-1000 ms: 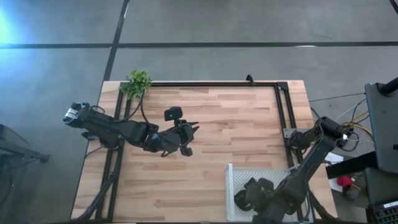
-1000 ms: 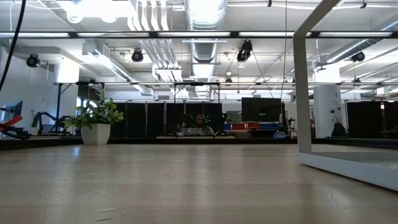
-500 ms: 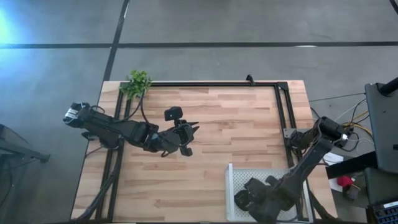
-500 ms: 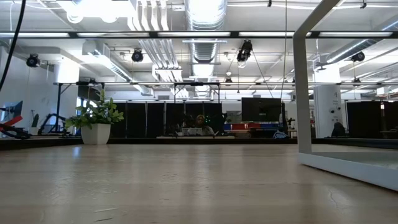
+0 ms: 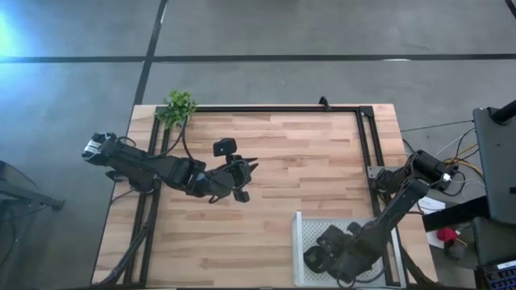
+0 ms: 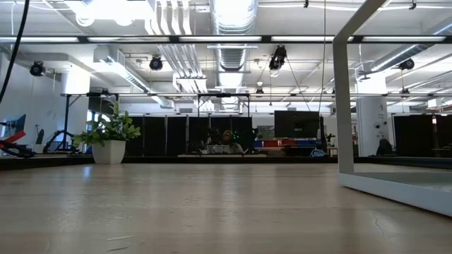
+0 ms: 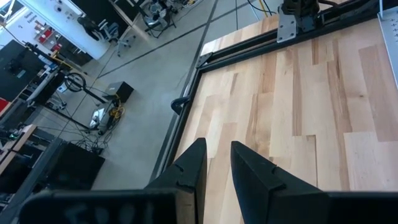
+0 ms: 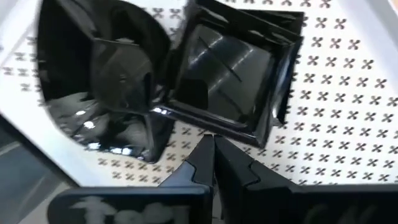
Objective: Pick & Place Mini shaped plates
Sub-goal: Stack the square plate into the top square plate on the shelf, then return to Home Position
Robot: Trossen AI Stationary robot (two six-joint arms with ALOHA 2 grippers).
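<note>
Right hand (image 8: 213, 148) is hovering low over the white perforated tray (image 8: 336, 124), fingers (image 8: 200, 163) pressed narrow together and gripping nothing. Just ahead of the fingertips, two mini shaped plates are sitting on the tray: a square black plate (image 8: 233, 71) with a raised rim, tilted, and a rounded black plate (image 8: 102, 81) beside it, the square one's corner overlapping the rounded one's edge. From above, the right hand (image 5: 316, 259) is showing at the tray's (image 5: 306, 227) left side, at the near right corner of the surface (image 5: 306, 161), with the arm reaching in from the right edge.

Left hand (image 7: 216, 163) is waiting above the bare wooden surface (image 7: 311, 124), fingers (image 7: 252, 171) standing a narrow gap apart, nothing between them. From above, this hand (image 5: 240, 179) is sitting left of the surface's middle, well apart from the tray.

A small green plant (image 5: 178, 105) is standing at the far left corner. A black frame (image 5: 274, 109) is running along the far and side edges.
</note>
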